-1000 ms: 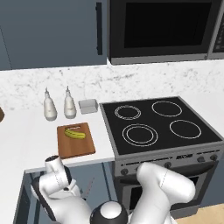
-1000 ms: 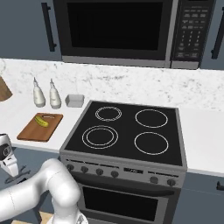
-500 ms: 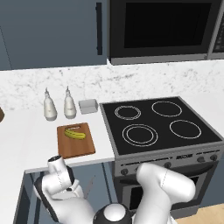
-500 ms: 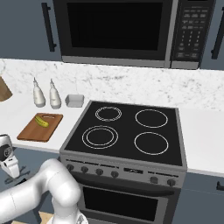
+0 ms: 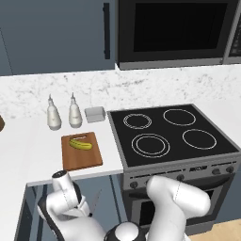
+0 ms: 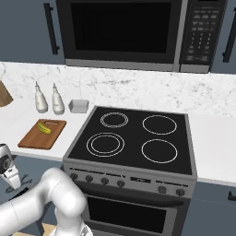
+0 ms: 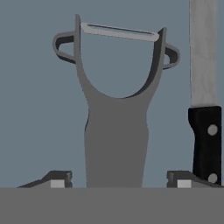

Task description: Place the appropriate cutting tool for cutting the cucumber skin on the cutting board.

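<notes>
The cutting tool, a dull-grey peeler with a forked head, lies flat on a blue-grey surface and points away from the hand. My gripper is open astride its handle, with a gap between each fingertip and the metal. In the left base view the hand hangs low in front of the counter, below the cutting board. The yellow-green cucumber lies on that reddish-brown board. The right base view has the board and the cucumber at the left, with the hand beneath the counter edge.
A black-handled knife lies just right of the peeler, parallel to it. Behind the board stand two pale bottles and a small grey box. The black stovetop lies to the right, under a microwave.
The hand has shifted slightly lower in front of the counter. Nothing on the counter has moved.
</notes>
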Available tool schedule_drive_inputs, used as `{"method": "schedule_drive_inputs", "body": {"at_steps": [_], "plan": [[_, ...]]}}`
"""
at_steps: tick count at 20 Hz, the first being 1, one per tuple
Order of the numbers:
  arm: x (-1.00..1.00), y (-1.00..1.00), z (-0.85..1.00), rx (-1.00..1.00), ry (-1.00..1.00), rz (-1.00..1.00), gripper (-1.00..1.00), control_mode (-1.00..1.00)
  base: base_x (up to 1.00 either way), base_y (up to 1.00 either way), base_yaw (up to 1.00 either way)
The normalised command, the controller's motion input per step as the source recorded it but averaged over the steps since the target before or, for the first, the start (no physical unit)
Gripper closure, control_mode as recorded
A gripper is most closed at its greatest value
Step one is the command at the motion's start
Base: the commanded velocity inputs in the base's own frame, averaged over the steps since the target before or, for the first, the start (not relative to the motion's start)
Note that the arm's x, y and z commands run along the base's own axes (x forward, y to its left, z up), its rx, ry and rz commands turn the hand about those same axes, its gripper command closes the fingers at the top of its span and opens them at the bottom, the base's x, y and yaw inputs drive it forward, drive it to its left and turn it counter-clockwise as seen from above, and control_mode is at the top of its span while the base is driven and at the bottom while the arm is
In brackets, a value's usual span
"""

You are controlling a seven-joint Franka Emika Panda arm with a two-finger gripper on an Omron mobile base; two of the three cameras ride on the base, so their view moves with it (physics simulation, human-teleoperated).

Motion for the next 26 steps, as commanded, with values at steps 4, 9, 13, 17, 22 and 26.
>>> {"method": "schedule_drive_inputs", "body": {"at_steps": [4,9,13,17,22,26], "plan": [[-0.05,0.0,-0.62,0.0,-0.04,0.0,-1.0,-1.0,0.0,0.0,0.0],[-0.25,0.0,-0.77,0.0,0.0,0.0,-1.0,-1.0,0.0,0.0,0.0],[-0.34,-0.02,-0.86,0.0,0.0,0.0,1.0,-1.0,0.0,0.0,0.0],[-0.32,-0.09,-0.82,0.0,0.0,0.0,1.0,-1.0,0.0,0.0,0.0],[-0.45,-0.14,-0.72,0.0,0.0,0.0,1.0,-1.0,0.0,0.0,0.0],[-0.57,-0.02,-0.28,0.01,0.0,0.0,1.0,-1.0,0.0,0.0,0.0]]}}
